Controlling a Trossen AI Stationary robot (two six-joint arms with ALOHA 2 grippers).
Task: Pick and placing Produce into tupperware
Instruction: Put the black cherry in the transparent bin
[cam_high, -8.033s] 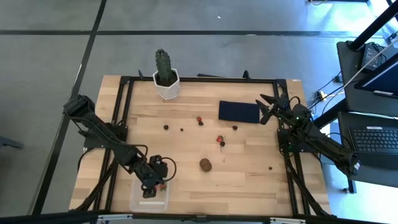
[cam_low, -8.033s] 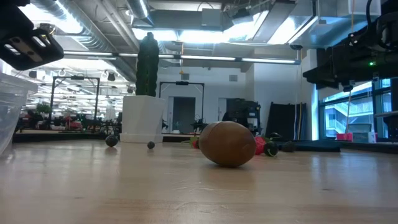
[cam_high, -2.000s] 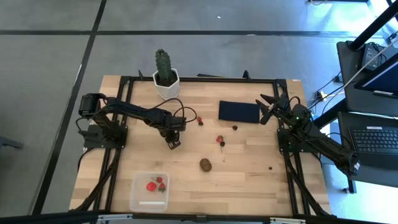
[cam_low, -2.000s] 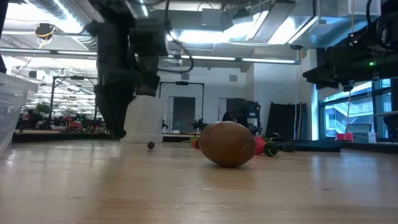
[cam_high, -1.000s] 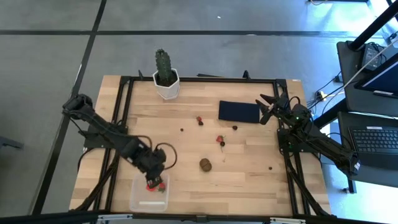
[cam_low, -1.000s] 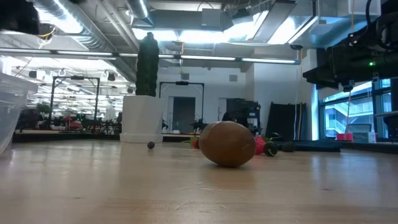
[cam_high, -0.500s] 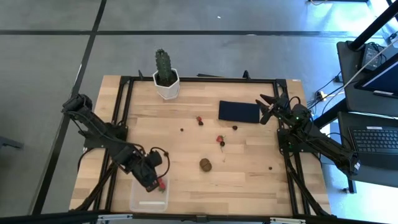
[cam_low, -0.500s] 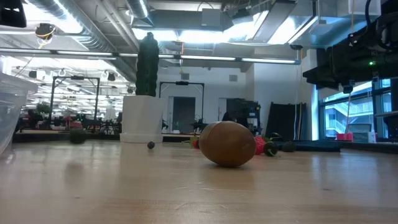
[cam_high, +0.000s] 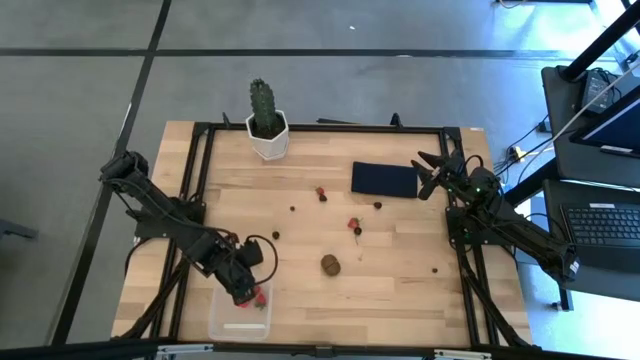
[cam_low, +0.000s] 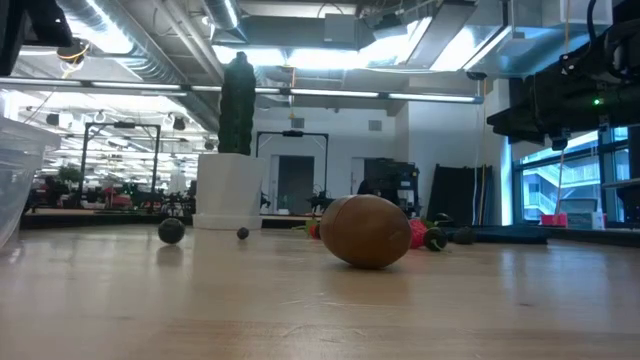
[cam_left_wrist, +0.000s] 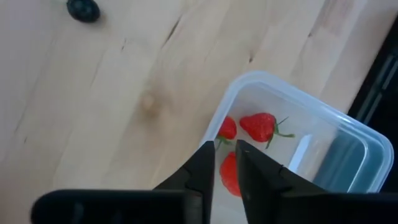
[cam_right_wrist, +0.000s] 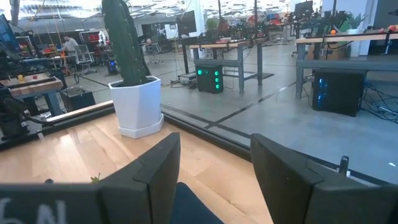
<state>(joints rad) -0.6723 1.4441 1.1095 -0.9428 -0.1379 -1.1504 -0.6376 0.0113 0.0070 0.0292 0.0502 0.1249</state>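
Berry (cam_high: 275, 236): lay loose on the wood just beyond the left gripper, outside the box; it showed in the low view too, left of the white pot. A second ago that spot was bare, and half a second ago the berry was nearer the low view's left edge, so it looked dropped and rolling.
Left gripper (cam_left_wrist: 225, 158): hung over the near rim of the box, fingers nearly together, nothing between them; judged to have missed the drop.
Box (cam_high: 222, 322): sat directly under the gripper tips, three strawberries (cam_left_wrist: 261, 127) inside, same as a second ago.
Kiwi (cam_high: 330, 264): well off to the side of the left gripper, unmoved.
Other fruit (cam_high: 354, 226): scattered farther out, unchanged.
Right gripper (cam_high: 432, 172): parked beside the navy mat (cam_high: 384, 179), fingers spread, empty, unchanged throughout.
Cactus (cam_high: 264, 110): far corner, untouched.
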